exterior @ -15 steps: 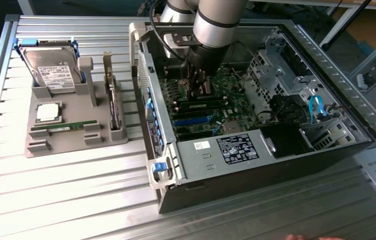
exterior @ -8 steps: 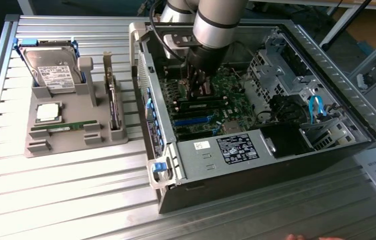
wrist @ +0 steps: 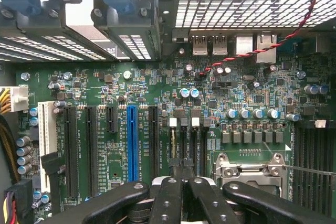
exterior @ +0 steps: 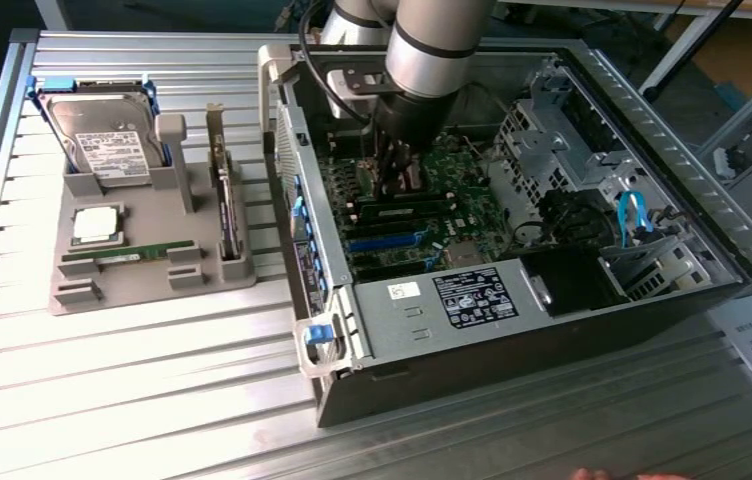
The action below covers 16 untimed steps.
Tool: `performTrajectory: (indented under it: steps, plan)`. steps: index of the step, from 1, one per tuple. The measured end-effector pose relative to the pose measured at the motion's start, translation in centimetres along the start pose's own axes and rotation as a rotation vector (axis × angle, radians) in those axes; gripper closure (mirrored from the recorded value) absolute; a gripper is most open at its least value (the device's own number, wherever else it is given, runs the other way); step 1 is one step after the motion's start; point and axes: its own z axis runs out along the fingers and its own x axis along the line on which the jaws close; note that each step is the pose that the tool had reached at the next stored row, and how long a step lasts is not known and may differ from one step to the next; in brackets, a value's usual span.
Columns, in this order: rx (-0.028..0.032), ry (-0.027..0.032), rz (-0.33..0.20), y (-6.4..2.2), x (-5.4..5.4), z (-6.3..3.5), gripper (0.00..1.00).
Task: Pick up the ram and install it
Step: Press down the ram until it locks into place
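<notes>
Item: ram (exterior: 129, 252), a slim green stick, lying flat and lengthwise in its own groove near the front of the grey tray (exterior: 123, 296), on the exterior view's left; the groove's end blocks hold it square, and its long top face is bare. Same tray: the silver processor chip (exterior: 96, 225) just behind the ram, the hard drive (exterior: 109, 140) propped in a cradle at the far end, and the dark expansion card (exterior: 227, 205) standing on edge along the side nearest the computer case (exterior: 510, 300). Gripper (exterior: 387, 183), at the end of the arm (exterior: 430, 60): well apart from the ram, lowered into the open case; fingers together, nothing seen between them. In the wrist view the gripper (wrist: 181, 174) hangs over the motherboard (wrist: 105, 77), its tips above the narrow memory slots (wrist: 195, 142), which lie between the blue slot (wrist: 131, 140) and the processor socket (wrist: 247, 169). Clearances: the case wall rises between tray and motherboard; inside, the drive cage and cables crowd the exterior view's right, so the freest way in is judged to be from above. The slatted table (exterior: 149, 400) lies bare near the tray's front edge.
</notes>
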Motion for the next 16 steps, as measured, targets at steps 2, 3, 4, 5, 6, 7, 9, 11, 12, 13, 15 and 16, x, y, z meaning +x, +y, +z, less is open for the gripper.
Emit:
performTrajectory:
  steps: [2,3,4,5,6,7,9,11,12,13,15,16]
  plan:
    - [-0.0002,0.0004,0.0,0.0,0.0,0.03,0.9]
    - [-0.0002,0.0004,0.0,0.0,0.01,0.04,0.9]
    - [-0.0002,0.0004,0.0,0.0,0.0,0.04,0.9]
    - [-0.0001,0.0003,0.0,0.0,0.0,0.05,0.9]
    - [-0.0001,0.0002,0.0,0.0,0.0,0.06,0.9]
    - [0.0,0.0001,0.0,0.0,0.0,0.09,0.9]
    - [-0.0001,0.0003,0.0,0.0,0.0,0.12,0.9]
    - [-0.0002,0.0003,0.0,0.0,0.0,0.12,0.9]
    - [-0.0001,0.0002,0.0,0.0,0.0,0.13,0.9]
    - [-0.0001,0.0001,0.0,0.0,0.0,0.15,0.9]
    - [-0.0001,0.0002,0.0,0.0,0.0,0.18,0.9]
    - [-0.0001,0.0002,0.0,0.0,0.0,0.2,0.9]
